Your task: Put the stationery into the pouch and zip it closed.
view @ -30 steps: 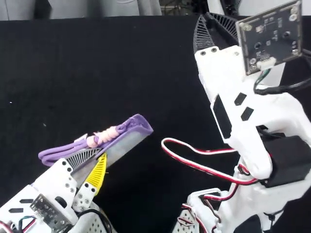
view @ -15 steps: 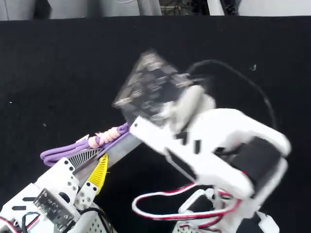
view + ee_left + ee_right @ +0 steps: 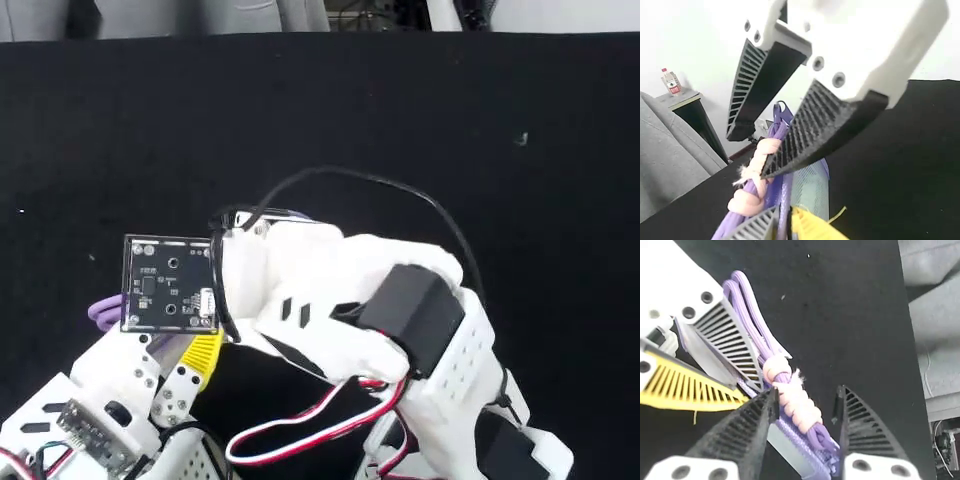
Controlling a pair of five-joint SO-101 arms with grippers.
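Observation:
A purple-edged mesh pouch [image 3: 810, 185] is lifted off the black table [image 3: 450, 130], with my left gripper [image 3: 785, 220] shut on its edge between a grey and a yellow finger [image 3: 203, 352]. A pink knotted pull [image 3: 795, 400] sits on the pouch's purple cord [image 3: 742, 300]. My right gripper [image 3: 806, 395] is open, its black fingers [image 3: 747, 432] straddling that pink pull without closing on it. From the left wrist, the right gripper [image 3: 752, 150] hangs just over the pink pull [image 3: 757, 165]. From above, the right arm [image 3: 340, 300] covers most of the pouch; a purple cord loop [image 3: 100, 312] sticks out.
The right arm's red and white cables [image 3: 310, 420] loop near the front edge between the two arm bases. The black table's far half and right side lie bare. Grey fabric [image 3: 150, 15] shows beyond the back edge.
The right arm has swung from the right side across and down over the pouch, bringing its open fingers around the pink pull. The left arm has held the pouch still.

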